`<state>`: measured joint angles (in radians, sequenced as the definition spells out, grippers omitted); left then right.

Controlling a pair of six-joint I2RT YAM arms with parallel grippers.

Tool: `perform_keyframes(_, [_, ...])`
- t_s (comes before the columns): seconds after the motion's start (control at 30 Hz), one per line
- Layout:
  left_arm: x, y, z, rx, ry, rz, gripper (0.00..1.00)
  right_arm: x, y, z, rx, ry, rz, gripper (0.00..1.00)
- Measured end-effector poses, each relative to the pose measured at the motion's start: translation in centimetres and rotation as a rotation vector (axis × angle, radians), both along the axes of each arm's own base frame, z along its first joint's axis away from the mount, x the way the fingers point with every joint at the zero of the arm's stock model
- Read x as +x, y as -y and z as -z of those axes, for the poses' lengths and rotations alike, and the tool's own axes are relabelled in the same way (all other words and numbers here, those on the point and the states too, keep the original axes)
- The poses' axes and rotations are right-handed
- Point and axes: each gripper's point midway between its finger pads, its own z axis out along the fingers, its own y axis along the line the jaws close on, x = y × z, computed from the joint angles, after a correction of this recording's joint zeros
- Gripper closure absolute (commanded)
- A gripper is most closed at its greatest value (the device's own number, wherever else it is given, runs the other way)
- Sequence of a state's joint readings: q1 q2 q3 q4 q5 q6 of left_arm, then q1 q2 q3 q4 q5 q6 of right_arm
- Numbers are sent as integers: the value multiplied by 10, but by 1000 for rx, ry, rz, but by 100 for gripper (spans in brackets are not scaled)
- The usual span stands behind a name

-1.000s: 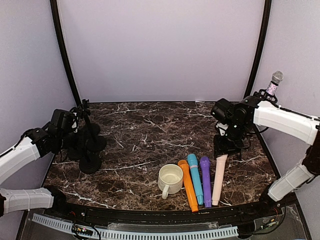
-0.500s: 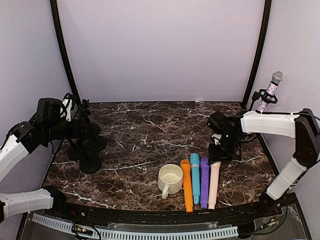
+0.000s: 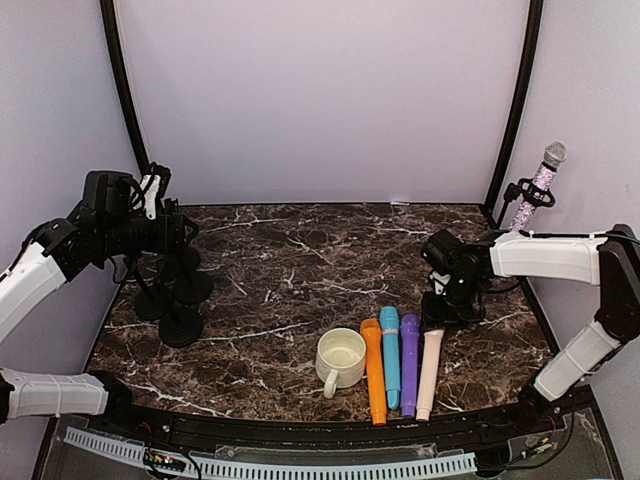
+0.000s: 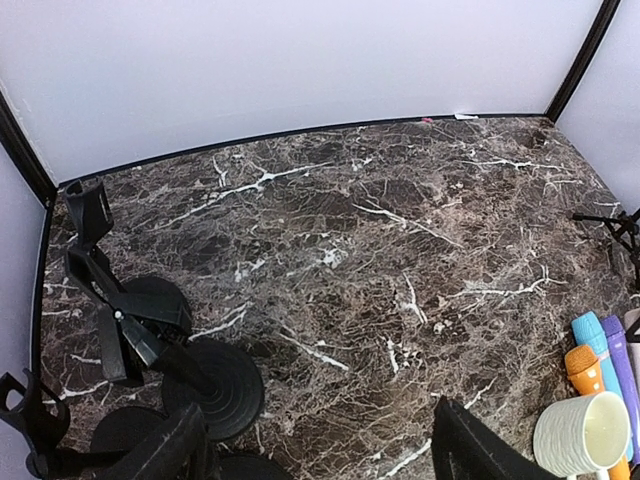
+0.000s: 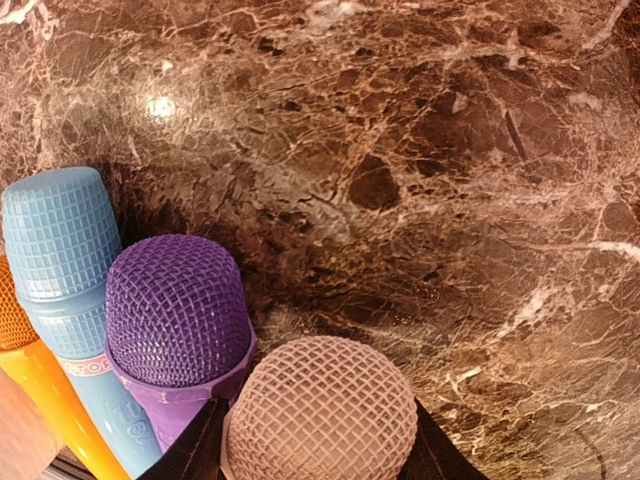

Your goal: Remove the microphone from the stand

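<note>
The white-and-black left arm (image 3: 40, 275) is raised with its elbow bent, and the black two-finger left gripper (image 4: 320, 425) is spread wide. The right arm (image 3: 545, 257) reaches low, the right gripper (image 5: 315, 440) pointing down, fingers (image 5: 200, 450) pressed against a pale pink mesh-headed microphone (image 5: 320, 410).

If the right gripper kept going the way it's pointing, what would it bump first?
The pink microphone. Its head sits right between the right gripper's fingers, so pushing on would probably just press it against the marble table underneath.

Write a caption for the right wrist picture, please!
Right end effector holding the pink microphone beside the purple microphone and blue microphone on the marble table.
</note>
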<state>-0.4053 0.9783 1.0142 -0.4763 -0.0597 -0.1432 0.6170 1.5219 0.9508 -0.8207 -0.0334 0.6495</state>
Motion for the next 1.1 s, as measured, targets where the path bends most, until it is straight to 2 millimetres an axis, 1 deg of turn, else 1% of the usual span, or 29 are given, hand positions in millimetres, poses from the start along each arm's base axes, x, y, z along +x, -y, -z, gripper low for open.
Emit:
perform_keyframes(0.13, [2, 1, -8, -9, 31, 1, 20, 3, 1, -3, 13, 29, 26, 43])
perform_keyframes(0.33, [-2, -3, -32, -42, 118, -7, 20, 15, -6, -16, 75, 106, 69, 31])
perform_keyframes(0.47, [-7, -5, -41, -54, 146, -8, 20, 14, -3, -14, 88, 120, 92, 27])
perform_keyframes(0.67, [-12, -8, -42, -57, 156, -10, 20, 9, 1, -6, 83, 114, 110, 22])
perform_keyframes(0.93, [-13, -7, -38, -57, 146, -4, 20, 8, 4, -5, 89, 132, 128, 16])
perform_keyframes(1.03, [-12, -3, -37, -63, 137, 11, 20, 10, 8, -15, 76, 158, 134, 14])
perform_keyframes(1.1, [-9, 0, -39, -66, 130, 23, 20, 18, 10, -36, 78, 214, 138, 12])
